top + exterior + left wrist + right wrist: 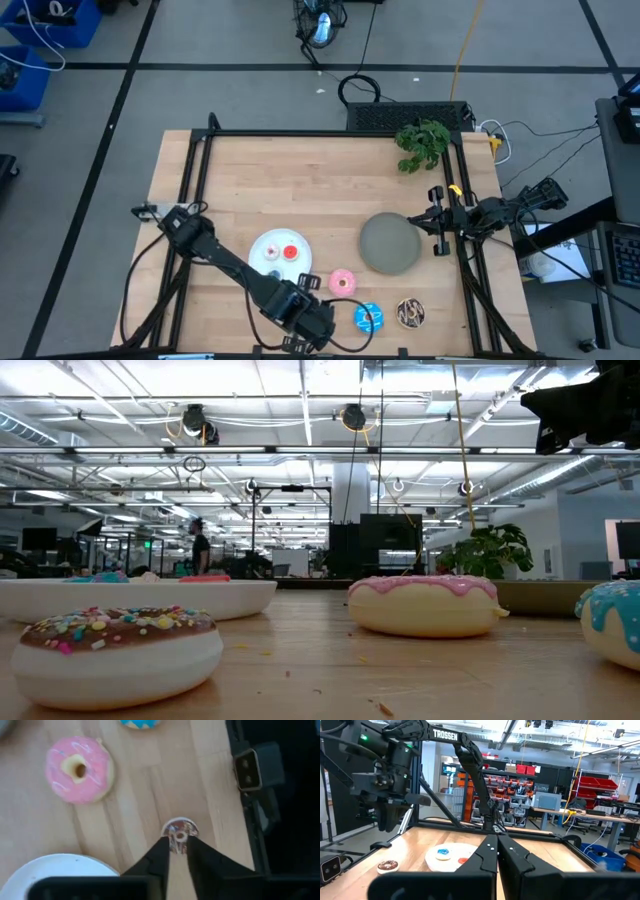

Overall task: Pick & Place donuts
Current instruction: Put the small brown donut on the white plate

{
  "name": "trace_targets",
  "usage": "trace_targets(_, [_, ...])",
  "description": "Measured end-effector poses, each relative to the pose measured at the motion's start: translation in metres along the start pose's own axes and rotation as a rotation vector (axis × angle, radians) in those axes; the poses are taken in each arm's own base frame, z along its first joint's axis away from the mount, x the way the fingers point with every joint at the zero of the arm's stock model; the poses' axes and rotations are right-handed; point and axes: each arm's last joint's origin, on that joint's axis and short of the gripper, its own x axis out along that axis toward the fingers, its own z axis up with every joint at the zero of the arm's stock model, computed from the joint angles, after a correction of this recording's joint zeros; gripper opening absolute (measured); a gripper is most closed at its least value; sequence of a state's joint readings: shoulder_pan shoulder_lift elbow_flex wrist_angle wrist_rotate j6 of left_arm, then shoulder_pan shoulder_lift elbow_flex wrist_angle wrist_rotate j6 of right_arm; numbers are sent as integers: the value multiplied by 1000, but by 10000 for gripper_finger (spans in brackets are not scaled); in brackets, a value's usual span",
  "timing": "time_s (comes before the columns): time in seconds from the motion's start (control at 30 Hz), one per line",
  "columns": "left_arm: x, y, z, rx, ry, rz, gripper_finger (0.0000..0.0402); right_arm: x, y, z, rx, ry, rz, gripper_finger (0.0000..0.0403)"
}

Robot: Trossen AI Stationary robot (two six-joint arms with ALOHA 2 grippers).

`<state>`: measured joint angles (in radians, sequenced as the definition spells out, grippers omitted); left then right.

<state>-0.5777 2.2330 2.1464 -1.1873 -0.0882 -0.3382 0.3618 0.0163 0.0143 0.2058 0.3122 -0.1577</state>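
We see the left tool (177,851) well above the bench (300,170) at its near edge, its fingers narrowly parted, with the tiny brown donut (179,834) lying on the wood well below their tips. The pink donut (79,769) lies well beyond the tool's tips, the white plate (262,243) with the red-orange donut (291,252) and tiny blue donut (443,852) lies just beside that tool, and the sprinkled blue donut (368,318) and drizzled donut (411,313) lie farther along the near edge. The right tool (497,851) waits, fingers pressed together and empty, at the bench's right edge, with the grey plate (389,243) just beside it.
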Motion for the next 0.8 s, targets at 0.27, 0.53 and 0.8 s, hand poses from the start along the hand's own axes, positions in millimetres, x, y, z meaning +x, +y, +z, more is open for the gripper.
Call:
trace_targets(0.27, [3,-6,4,-15,-47,-14,182,0,0,0,0,0,0,0])
trace_targets(0.53, [2,-15,0,34,-51,-9,244,0,0,0,-2,0,0,0])
trace_targets(0.8, [1,-22,0,69,-78,-23,263,0,0,0,-1,0,0,0])
